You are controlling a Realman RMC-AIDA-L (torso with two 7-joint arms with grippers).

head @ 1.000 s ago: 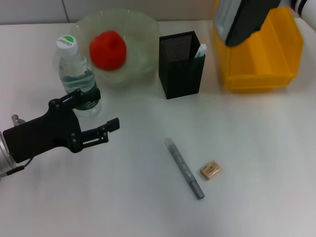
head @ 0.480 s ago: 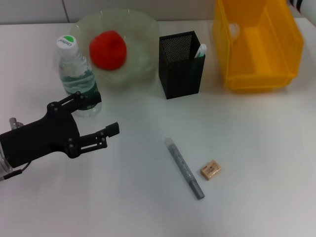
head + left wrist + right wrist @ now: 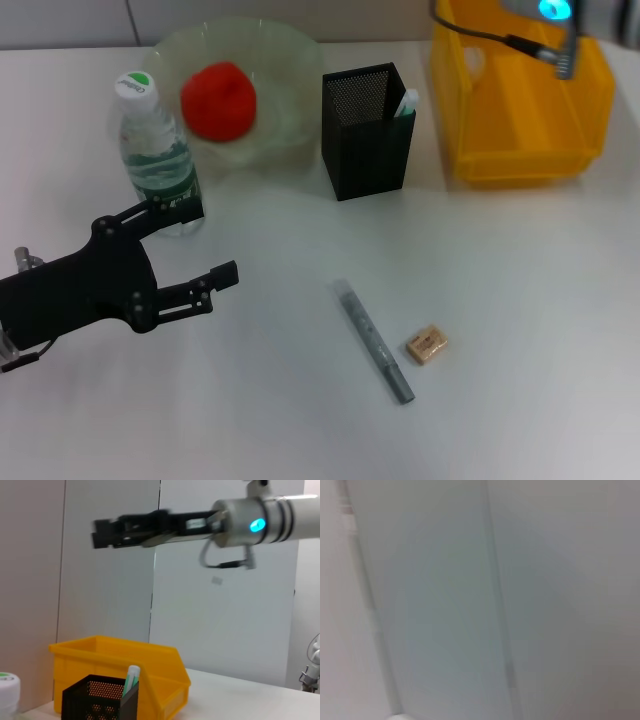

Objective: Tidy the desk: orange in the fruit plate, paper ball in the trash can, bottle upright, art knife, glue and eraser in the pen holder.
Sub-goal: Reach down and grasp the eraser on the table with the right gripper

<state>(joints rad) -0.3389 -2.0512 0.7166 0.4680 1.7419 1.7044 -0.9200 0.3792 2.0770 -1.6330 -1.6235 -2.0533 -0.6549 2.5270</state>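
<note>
Left gripper (image 3: 205, 240): we log it low over the desk (image 3: 520, 330), fingers spread, nothing held, just in front of the bottle (image 3: 157, 150), which stands upright. Orange (image 3: 218, 99): already in the fruit plate (image 3: 290, 60). Pen holder (image 3: 367, 130): art knife (image 3: 405, 103) inside. Glue (image 3: 374, 341): lying flat near the front; we judge it light, stiff and slick, best pinched mid-barrel across its width. Eraser (image 3: 427, 344): just beside the glue, not touching; small, grippy, taken across its short sides. Bare desk all round both. Trash can (image 3: 520, 110): far right. Right gripper (image 3: 107, 527): raised above it, fingers' state we cannot tell.
</note>
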